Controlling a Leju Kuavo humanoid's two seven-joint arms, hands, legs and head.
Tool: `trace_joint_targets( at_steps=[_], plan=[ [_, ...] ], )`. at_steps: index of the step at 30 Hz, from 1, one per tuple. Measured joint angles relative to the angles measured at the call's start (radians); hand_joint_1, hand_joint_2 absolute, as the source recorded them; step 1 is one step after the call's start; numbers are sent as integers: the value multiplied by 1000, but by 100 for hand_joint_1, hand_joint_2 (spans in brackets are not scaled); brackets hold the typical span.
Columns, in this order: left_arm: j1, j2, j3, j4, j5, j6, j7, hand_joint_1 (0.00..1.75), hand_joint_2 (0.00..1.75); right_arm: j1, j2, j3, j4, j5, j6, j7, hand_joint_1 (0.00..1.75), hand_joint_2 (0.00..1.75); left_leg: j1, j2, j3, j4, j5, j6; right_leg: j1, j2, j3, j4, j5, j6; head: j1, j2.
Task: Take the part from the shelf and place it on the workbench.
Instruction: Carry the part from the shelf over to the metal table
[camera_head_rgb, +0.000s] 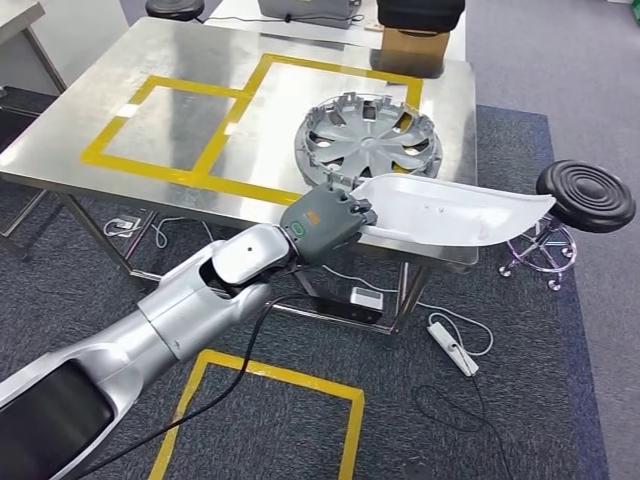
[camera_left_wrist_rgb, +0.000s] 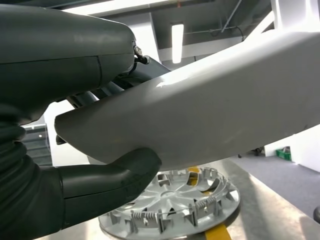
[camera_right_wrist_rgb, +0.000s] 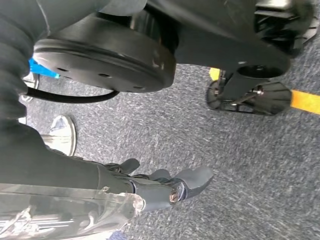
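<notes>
My left hand (camera_head_rgb: 328, 218) grips one end of a long, pale grey curved part (camera_head_rgb: 453, 210). The part hangs level over the front right edge of the steel workbench (camera_head_rgb: 113, 100) and reaches out to the right past it. In the left wrist view the thumb (camera_left_wrist_rgb: 109, 185) presses under the part (camera_left_wrist_rgb: 226, 110) and the darker fingers lie over it. A silver hubcap (camera_head_rgb: 370, 135) lies on the bench just behind the hand, and the hubcap (camera_left_wrist_rgb: 177, 205) sits below the part. My right hand (camera_right_wrist_rgb: 166, 185) hangs above grey carpet, fingers stretched out and holding nothing.
Yellow tape (camera_head_rgb: 226, 130) marks squares on the bench top. A black round stool (camera_head_rgb: 587, 195) stands close to the part's far tip. A power strip (camera_head_rgb: 453, 345) with cables lies on the carpet under the bench. A cardboard box (camera_head_rgb: 411, 50) stands beyond the bench.
</notes>
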Motion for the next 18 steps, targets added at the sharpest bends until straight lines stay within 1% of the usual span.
trace_joint_targets(
  at_steps=[1,2,3,4,5,6,7,8,9,10,12,13,14,15,16,17,18],
  plan=[
    [0,0,0,0,0,0,0,175,175,-1,0,0,0,-1,0,0,0,175,0,0,2,0,-3,2,0,0,-39,72,-28,2,2,0],
    [1,-1,-1,0,0,0,0,175,175,-2,0,0,0,-1,0,-1,0,175,-1,0,4,0,-6,4,0,-1,-74,132,-44,3,2,0],
    [1,-1,-1,0,0,-1,0,175,175,-4,0,0,0,-1,0,-2,0,175,-1,0,8,1,-9,4,-1,-1,-95,161,-42,4,2,0],
    [2,-1,-1,0,0,-1,0,175,175,-5,0,0,0,-1,0,-3,0,175,0,0,14,1,-13,3,-1,-2,-96,150,-19,5,2,0],
    [2,-2,-1,0,0,-2,0,175,175,-6,0,0,0,-1,0,-3,0,175,1,-1,22,1,-18,1,-2,-3,-77,99,22,5,2,0],
    [2,-2,-1,0,0,-2,0,175,175,-4,0,0,0,-1,0,-2,0,175,1,-2,30,1,-25,-3,-4,-4,-47,26,67,5,2,0],
    [1,-3,-1,0,0,-3,0,175,175,-3,0,0,0,-1,0,-2,0,175,1,-3,37,1,-30,-8,-3,-5,-15,-41,97,5,2,0],
    [0,-3,-1,0,0,-3,0,175,175,-3,0,0,0,-1,0,-2,0,175,-1,-4,41,2,-34,-13,-3,-6,9,-91,113,2,2,0],
    [-1,-3,-1,0,0,-3,0,175,175,-2,0,0,0,-1,0,-1,0,175,-2,-4,42,2,-37,-18,-2,-5,21,-116,114,-2,1,0],
    [-1,-3,-1,0,0,-4,0,175,175,-2,0,0,0,-1,0,-1,0,175,-4,-4,42,1,-38,-23,0,-3,26,-121,106,-7,-1,0],
    [-1,-5,0,0,0,-4,0,175,175,-1,0,0,0,-1,-1,0,0,175,-3,-1,44,1,-43,-34,-2,0,29,-126,101,-21,-4,0],
    [-2,-5,0,0,0,-4,0,175,175,0,0,0,0,-1,-1,0,0,175,-3,0,39,13,-51,-39,-3,0,33,-128,98,-28,-6,0],
    [-3,-6,0,0,0,-4,0,175,175,0,0,0,0,-1,-1,0,0,175,-2,1,24,47,-67,-44,-5,0,39,-130,96,-34,-7,0],
    [-3,-6,0,0,0,-4,0,175,175,-1,0,0,0,-1,-1,0,0,175,-2,2,-7,105,-91,-48,-5,-1,45,-131,92,-39,-9,0],
    [-3,-5,0,0,0,-4,0,175,175,-1,0,0,0,-1,-1,1,0,175,-2,2,-49,177,-117,-51,-5,-1,50,-131,88,-43,-10,0],
    [-2,-4,-1,0,0,-5,0,175,175,-1,0,0,0,-1,-1,1,0,175,-2,2,-93,244,-135,-52,-5,-1,54,-131,83,-45,-10,0],
    [0,-2,-1,0,0,-5,0,175,175,0,0,0,0,-1,-1,1,0,175,-2,2,-126,287,-137,-52,-5,-1,59,-131,78,-46,-10,0]
  ],
)
